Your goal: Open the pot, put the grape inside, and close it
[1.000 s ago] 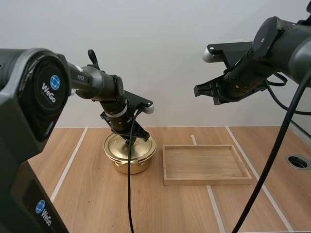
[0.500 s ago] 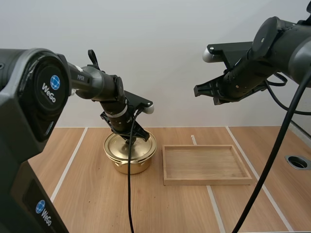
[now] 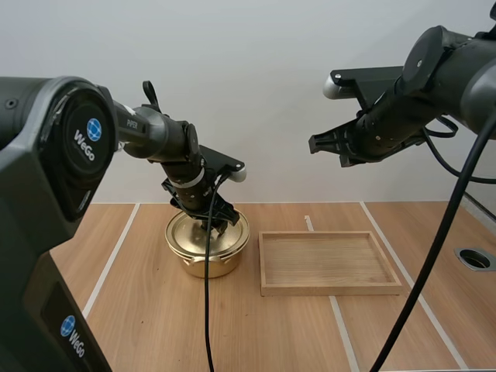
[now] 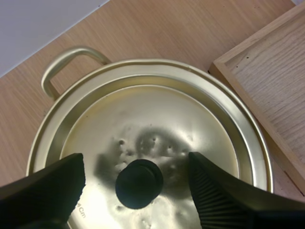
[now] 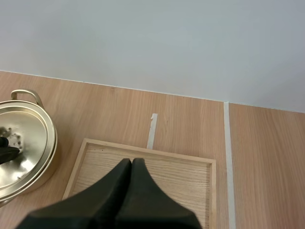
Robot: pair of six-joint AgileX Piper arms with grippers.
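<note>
A brass-coloured pot (image 3: 203, 262) sits on a light wooden bench (image 3: 132, 310), with its lid (image 3: 190, 230) on and resting inside the rim. Just beside it, on the robot's right, lies a shallow rectangular wooden tray (image 3: 325, 287), close to the pot, though whether the two touch is hard to say. The left gripper (image 3: 212, 225) is lowered over the middle of the lid. From the left wrist camera its two black fingers (image 4: 57, 183) stand wide apart, one on each side of the lid's round black knob (image 4: 139, 183), with lid surface visible between each finger and the knob, so they grip nothing. One looped pot handle (image 4: 71, 58) shows at the rim on the side away from the tray (image 4: 269, 88). The right gripper (image 3: 314, 145) is held high in the air, well above the bench and the tray. From the right wrist camera its fingers (image 5: 125, 191) lie pressed together as one dark wedge, holding nothing, pointing down towards the tray (image 5: 143, 147) with the pot (image 5: 28, 143) off to one side.
</note>
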